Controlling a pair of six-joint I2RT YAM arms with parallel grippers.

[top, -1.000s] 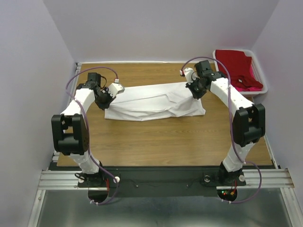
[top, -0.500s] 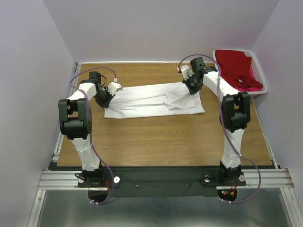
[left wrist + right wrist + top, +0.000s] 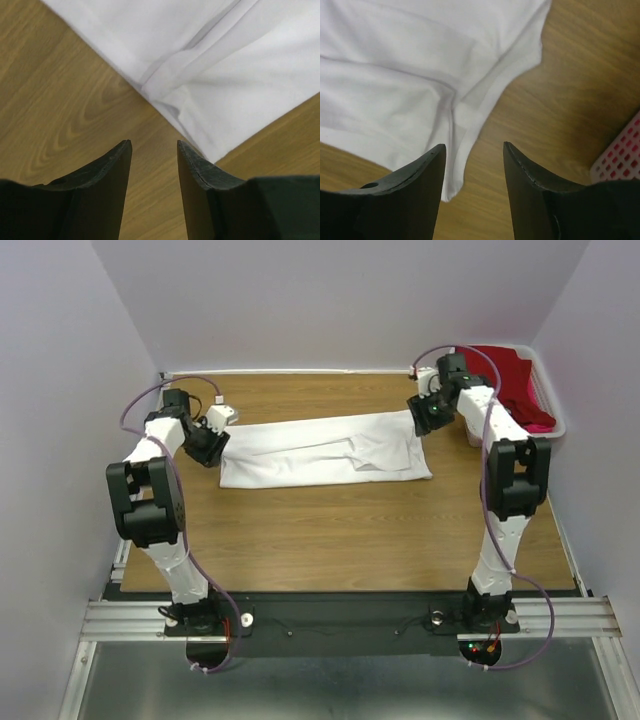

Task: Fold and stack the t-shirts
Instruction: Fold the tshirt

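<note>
The white t-shirt [image 3: 320, 450] lies on the wooden table [image 3: 330, 530] folded into a long band running left to right. My left gripper [image 3: 205, 440] is just off its left end, open, with only wood between the fingers [image 3: 153, 142]; the shirt's hem corner [image 3: 225, 65] lies just ahead. My right gripper [image 3: 425, 415] is at the shirt's right end, open [image 3: 474, 145], its left finger over the shirt's edge [image 3: 410, 75] and holding nothing. A deep red t-shirt [image 3: 505, 375] and a bright pink one [image 3: 535, 420] lie in the basket.
The white plastic basket [image 3: 556, 418] stands at the back right corner, close beside my right arm; its mesh corner [image 3: 625, 150] shows in the right wrist view. Purple walls close the table at back and sides.
Both grippers have opened and let go of the white shirt's ends. Each has drawn outward, the left to the left and the right toward the basket. The shirt lies flatter.
</note>
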